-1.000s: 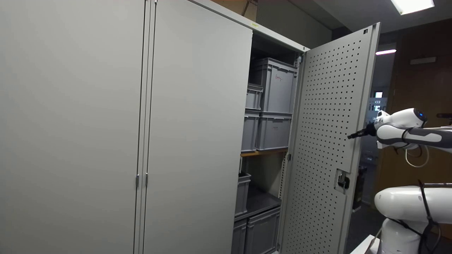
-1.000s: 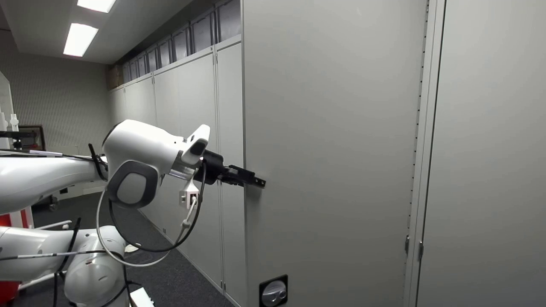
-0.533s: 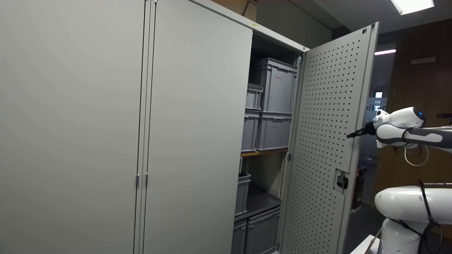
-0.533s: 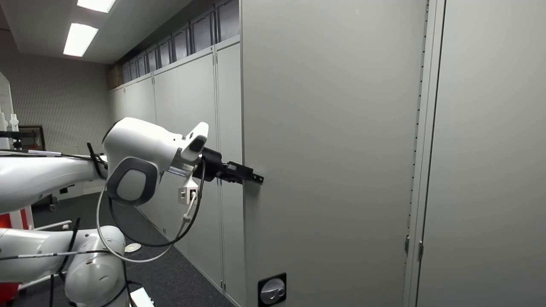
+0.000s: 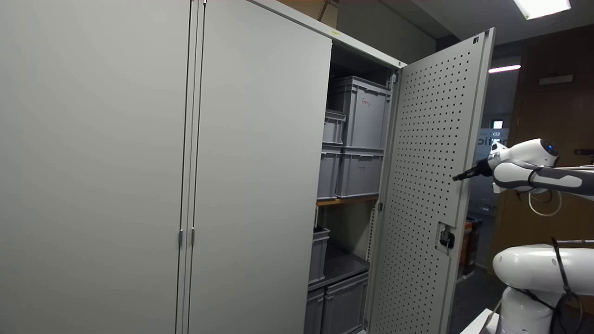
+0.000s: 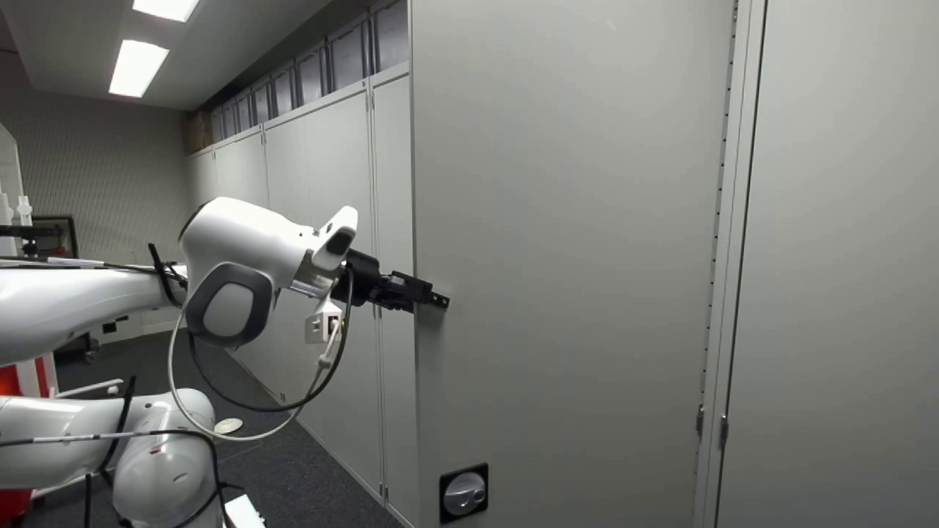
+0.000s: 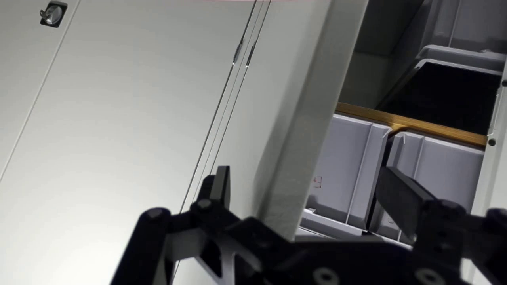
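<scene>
A tall grey cabinet door stands swung out, its perforated inner face [image 5: 427, 153] and plain outer face [image 6: 572, 257] each showing in an exterior view. My gripper [image 7: 305, 170] straddles the free edge of this door [image 7: 311, 130], with its jaws wide apart. In the wrist view the left finger [image 7: 222, 186] is on the outer side and the right finger [image 7: 400, 194] on the inner side, with a gap to the edge. Whether the left finger touches the door I cannot tell. The door's latch [image 5: 447, 239] and round lock [image 6: 463, 493] sit below the gripper.
Grey boxes [image 5: 366, 116] stand on shelves inside the cabinet, above and below an orange-edged shelf [image 5: 348, 201]. Closed doors [image 5: 260, 162] flank the opening, and more [image 7: 138, 99] lie beyond the door. A cable loop [image 6: 253, 438] hangs below the wrist.
The door has swung slightly toward the cabinet opening, its free edge shifting left in both exterior views. My gripper has moved along with it and a little upward, jaws still wide.
</scene>
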Available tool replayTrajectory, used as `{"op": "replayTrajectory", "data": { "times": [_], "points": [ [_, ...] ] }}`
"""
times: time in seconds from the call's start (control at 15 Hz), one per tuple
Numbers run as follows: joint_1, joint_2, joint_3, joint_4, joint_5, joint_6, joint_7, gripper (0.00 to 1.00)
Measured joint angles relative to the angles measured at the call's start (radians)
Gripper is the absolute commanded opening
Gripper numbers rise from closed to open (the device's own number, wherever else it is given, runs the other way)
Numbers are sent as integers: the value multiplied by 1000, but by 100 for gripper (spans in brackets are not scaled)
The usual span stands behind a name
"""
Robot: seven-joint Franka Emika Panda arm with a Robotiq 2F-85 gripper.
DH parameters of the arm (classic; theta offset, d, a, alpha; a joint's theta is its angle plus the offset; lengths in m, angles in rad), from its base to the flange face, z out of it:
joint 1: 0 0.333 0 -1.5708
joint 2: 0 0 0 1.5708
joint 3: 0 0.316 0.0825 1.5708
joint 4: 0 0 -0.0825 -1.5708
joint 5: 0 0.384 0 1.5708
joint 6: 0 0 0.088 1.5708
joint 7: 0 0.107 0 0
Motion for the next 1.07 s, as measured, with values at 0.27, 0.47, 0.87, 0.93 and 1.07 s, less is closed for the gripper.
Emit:
{"op": "replayTrajectory", "data": {
  "times": [0.27,0.47,0.87,0.93,1.07],
  "points": [
    [6,-4,18,0,0,-1,0,100],
    [14,-7,30,-1,0,-5,0,100],
    [26,-12,57,-1,0,-17,0,100],
    [27,-12,61,-1,0,-19,0,100],
    [29,-13,68,-1,0,-24,0,100]
  ]
}}
